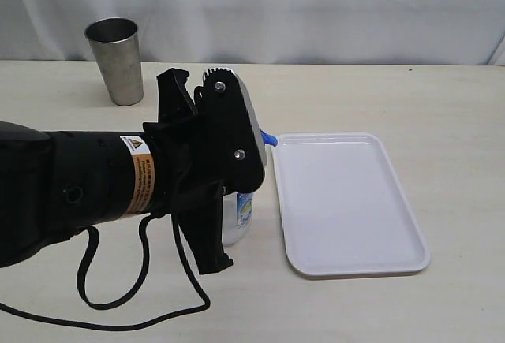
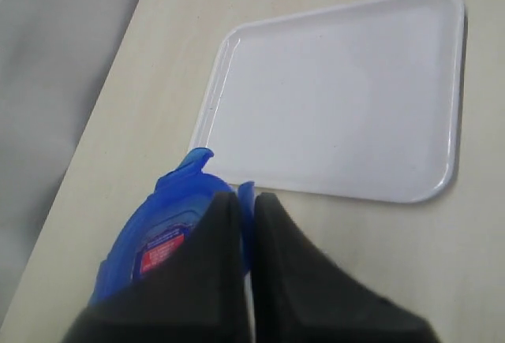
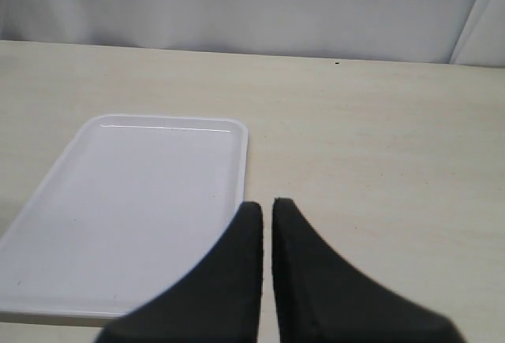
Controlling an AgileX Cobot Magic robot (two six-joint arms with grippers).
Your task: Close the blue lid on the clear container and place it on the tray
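The blue lid with its red-blue sticker sits on top of the clear container, whose labelled lower part shows under my left arm. One blue flap sticks out toward the tray. My left gripper is shut, with a flap of the lid pinched between its fingertips. The container stands on the table just left of the white tray. My right gripper is shut on nothing, above the table beside the tray's edge; the exterior view does not show it.
A tapered steel cup stands at the back left of the table. The left arm's black cable loops over the front of the table. A white curtain hangs behind the table.
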